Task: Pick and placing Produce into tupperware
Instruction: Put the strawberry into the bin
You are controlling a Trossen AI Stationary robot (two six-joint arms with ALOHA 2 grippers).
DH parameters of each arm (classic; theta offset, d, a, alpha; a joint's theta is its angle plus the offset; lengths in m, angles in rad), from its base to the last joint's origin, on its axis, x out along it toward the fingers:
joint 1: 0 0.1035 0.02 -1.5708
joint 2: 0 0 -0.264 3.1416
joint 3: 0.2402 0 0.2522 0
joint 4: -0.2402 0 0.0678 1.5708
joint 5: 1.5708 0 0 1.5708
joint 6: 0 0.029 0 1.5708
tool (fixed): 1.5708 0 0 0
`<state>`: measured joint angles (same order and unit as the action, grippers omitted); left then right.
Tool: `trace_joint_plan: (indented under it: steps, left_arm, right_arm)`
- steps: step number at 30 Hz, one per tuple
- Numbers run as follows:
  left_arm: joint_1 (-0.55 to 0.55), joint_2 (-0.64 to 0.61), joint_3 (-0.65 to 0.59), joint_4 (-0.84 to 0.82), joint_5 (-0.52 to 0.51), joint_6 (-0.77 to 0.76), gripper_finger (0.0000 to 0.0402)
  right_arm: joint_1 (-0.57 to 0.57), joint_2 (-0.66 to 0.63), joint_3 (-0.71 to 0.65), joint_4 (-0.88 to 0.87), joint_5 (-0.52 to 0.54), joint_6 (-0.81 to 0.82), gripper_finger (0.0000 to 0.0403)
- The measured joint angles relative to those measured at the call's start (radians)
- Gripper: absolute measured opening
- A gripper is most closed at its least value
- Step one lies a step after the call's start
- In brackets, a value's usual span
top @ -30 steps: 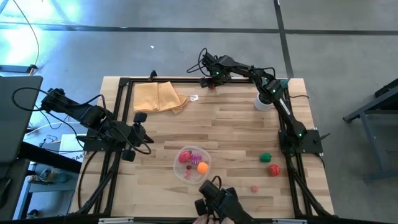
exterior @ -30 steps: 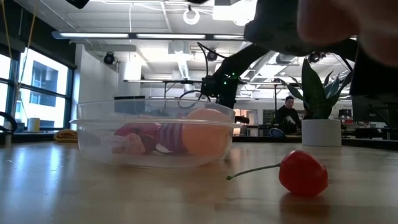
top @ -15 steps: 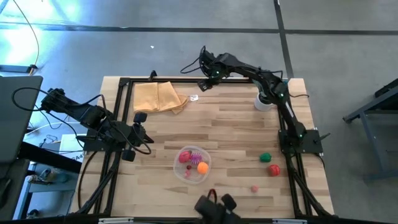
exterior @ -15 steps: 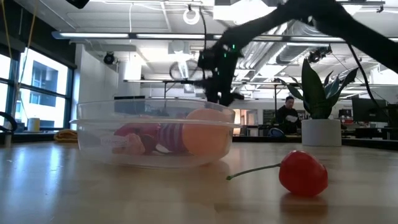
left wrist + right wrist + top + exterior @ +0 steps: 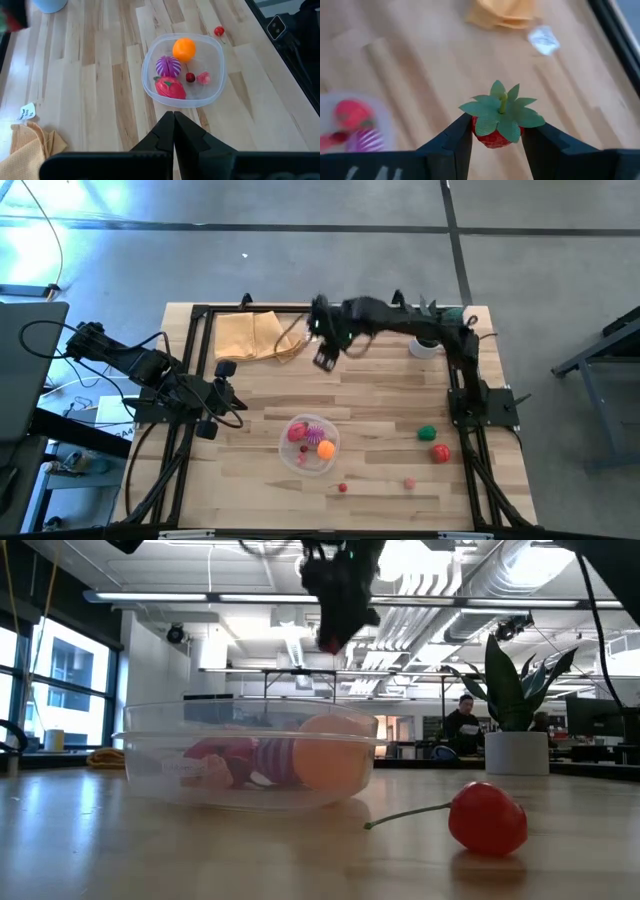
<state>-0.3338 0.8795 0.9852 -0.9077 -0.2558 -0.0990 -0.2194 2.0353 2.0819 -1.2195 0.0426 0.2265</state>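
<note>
The tupperware [image 5: 310, 442] [image 5: 250, 755] [image 5: 184, 70] [image 5: 355, 125] stands near the table's near edge. It holds an orange, a purple striped fruit, a red-pink fruit, a cherry and a pink piece. Loose produce lies on the wood: a cherry [image 5: 342, 487] [image 5: 488, 818], a pink piece [image 5: 409, 482], a red one [image 5: 440, 452] and a green one [image 5: 427, 433]. My right gripper [image 5: 325, 348] [image 5: 338, 600] hangs in the air beyond the tupperware, shut on a strawberry [image 5: 497, 127]. My left gripper [image 5: 225, 395] [image 5: 174, 117] waits shut at the left side. My right gripper pinches the strawberry's red body [image 5: 492, 139] between its two fingers, one on each side. The green leaf crown [image 5: 501, 111] faces the wrist camera. The strawberry is lifted clear of the table.
A folded yellow-tan cloth [image 5: 255, 335] [image 5: 505, 12] and a small white tag [image 5: 312, 337] lie at the far edge. A plant in a white pot [image 5: 428, 340] [image 5: 517, 752] stands at the far right. Bare wood lies between the cloth and the tupperware.
My right gripper has swung from the table's far edge toward the near edge and the tupperware, carrying the strawberry and rising in the low view. A dark shape at the near edge has drawn back out of view.
</note>
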Motion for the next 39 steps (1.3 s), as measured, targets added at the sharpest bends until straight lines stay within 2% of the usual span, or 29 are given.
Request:
trace_joint_plan:
  steps: [7, 12, 16, 22, 33, 39]
  left_arm:
    - [0.0, 0.0, 0.0, 0.0, 0.0, 0.0, 0.0001]
    - [0.0, 0.0, 0.0, 0.0, 0.0, 0.0, 0.0001]
    - [0.0, 0.0, 0.0, 0.0, 0.0, 0.0, 0.0001]
    - [0.0, 0.0, 0.0, 0.0, 0.0, 0.0, 0.0001]
    - [0.0, 0.0, 0.0, 0.0, 0.0, 0.0, 0.0001]
    - [0.0, 0.0, 0.0, 0.0, 0.0, 0.0, 0.0001]
  right_arm:
    - [0.223, -0.005, -0.002, 0.0, 0.074, 0.077, 0.0135]
    - [0.353, 0.005, -0.021, 0.033, 0.165, 0.145, 0.0135]
    - [0.418, 0.006, -0.09, 0.076, 0.156, 0.223, 0.0135]
    - [0.457, 0.006, -0.22, 0.193, 0.071, 0.273, 0.0135]
    - [0.463, 0.007, -0.425, 0.408, -0.038, 0.289, 0.0135]
    - [0.459, 0.007, -0.491, 0.493, -0.071, 0.29, 0.0135]
